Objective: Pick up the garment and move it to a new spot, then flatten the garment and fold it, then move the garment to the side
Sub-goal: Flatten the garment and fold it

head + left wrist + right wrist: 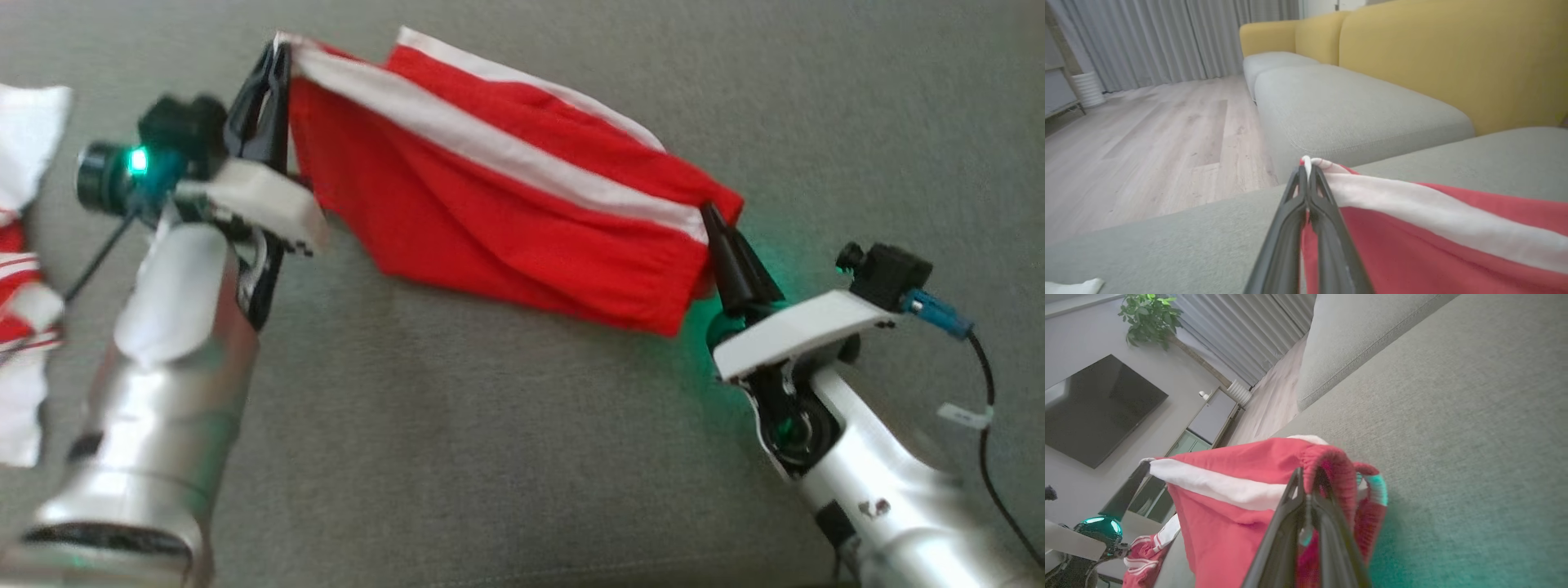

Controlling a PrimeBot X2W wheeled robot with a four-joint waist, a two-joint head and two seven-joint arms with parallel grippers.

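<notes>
Over grey seat cushion: left end effector clamped on striped corner of red garment, cloth stretched across to right end effector, pinched on elastic hem. Left wrist view adds yellow backrest behind cushion; right wrist view, television beyond cushion.

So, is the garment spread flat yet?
No: the garment hangs bunched, in folds, between left gripper and right gripper, each pinching an end.

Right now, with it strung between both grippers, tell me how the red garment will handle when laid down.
Probably floppy: the red garment sags in folds between the left gripper and right gripper. Likely light, since two fingertip pinches carry it. It may bunch rather than lie flat on the grey cushion.
</notes>
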